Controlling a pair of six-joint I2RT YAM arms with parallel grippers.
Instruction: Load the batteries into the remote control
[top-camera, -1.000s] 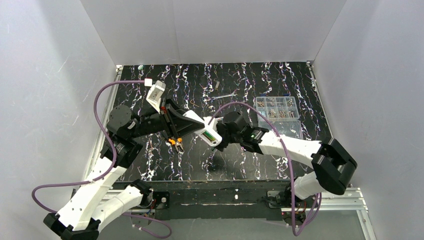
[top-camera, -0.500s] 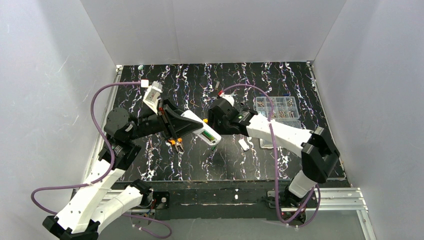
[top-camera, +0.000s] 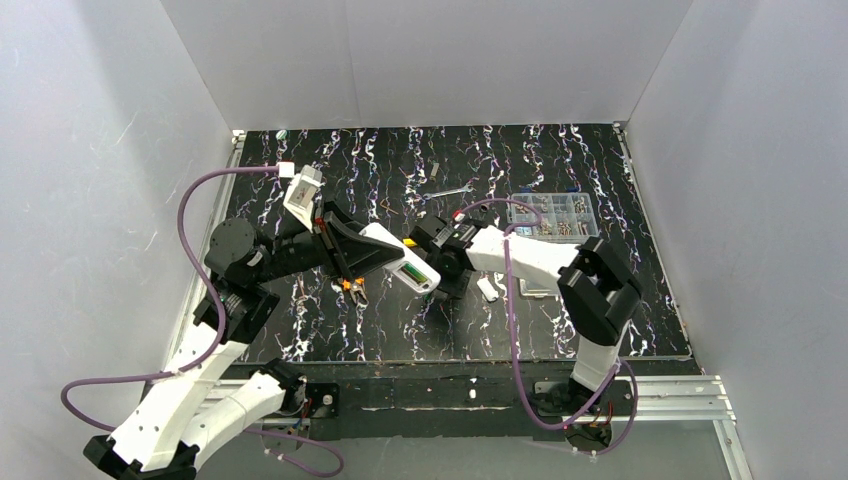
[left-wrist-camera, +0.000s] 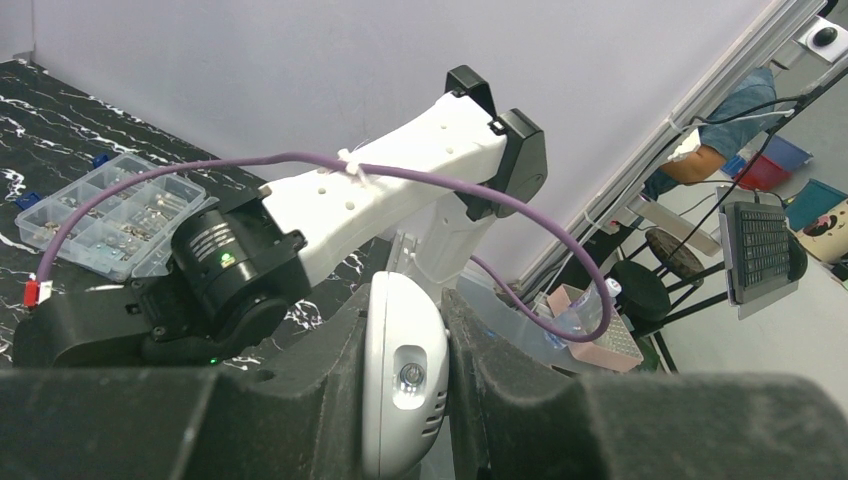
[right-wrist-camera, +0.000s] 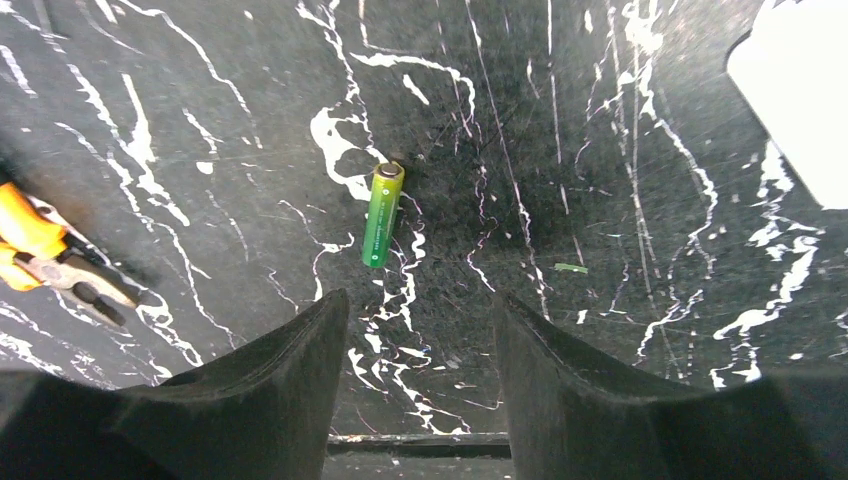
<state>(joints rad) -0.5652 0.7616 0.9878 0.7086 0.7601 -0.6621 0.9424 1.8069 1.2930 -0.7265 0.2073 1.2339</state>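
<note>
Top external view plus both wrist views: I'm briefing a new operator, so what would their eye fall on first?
The white remote control stands out first, clamped in the left gripper near the middle of the scene. Next is a single green battery lying alone on the black marbled table, just ahead of the open right gripper.

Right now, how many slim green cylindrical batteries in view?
1 sure: green battery loose on black marbled table, ahead of the right gripper. Green strip on the white remote may be another.
</note>
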